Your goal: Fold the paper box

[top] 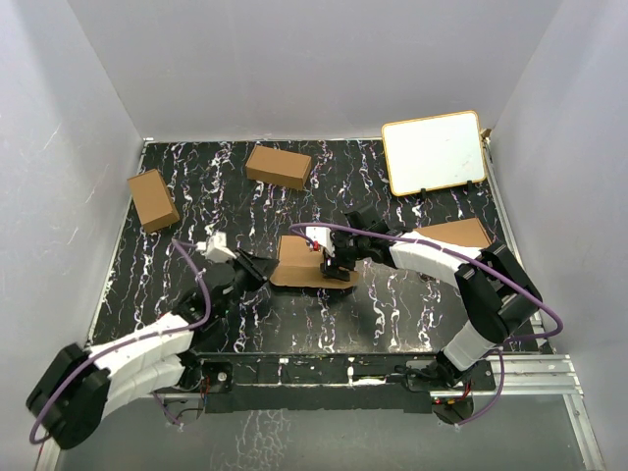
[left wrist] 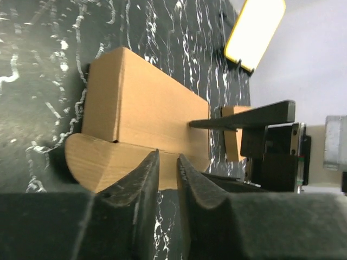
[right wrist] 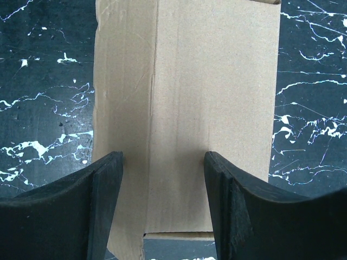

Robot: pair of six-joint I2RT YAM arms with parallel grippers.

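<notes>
Brown cardboard marks the paper box [top: 294, 257], which is seen from the top camera lying near the middle of the table [top: 392, 304], between the two arms. The left gripper [top: 263, 270] is set at its near-left corner and the right gripper [top: 336, 267] at its right end.

From the left wrist, the box is shown as a slim carton with a side face and a top face formed along a crease. A rounded flap [left wrist: 95, 160] juts out above the table on the side toward the left gripper. That gripper is nearly closed, with only a thin slit left between its fingers. Whether the flap's edge is pinched in that slit cannot be told.

From the right wrist, the right gripper is seen open, its fingers spread over the box's broad top panel with nothing clasped. It appears to be used as a hold-down, though contact cannot be confirmed.

The step in hand is judged to be the folding of the rounded flap. A sure pinch on its edge would be needed next. The flap would then have to be swung up about its crease while the carton is pinned from the right.
</notes>
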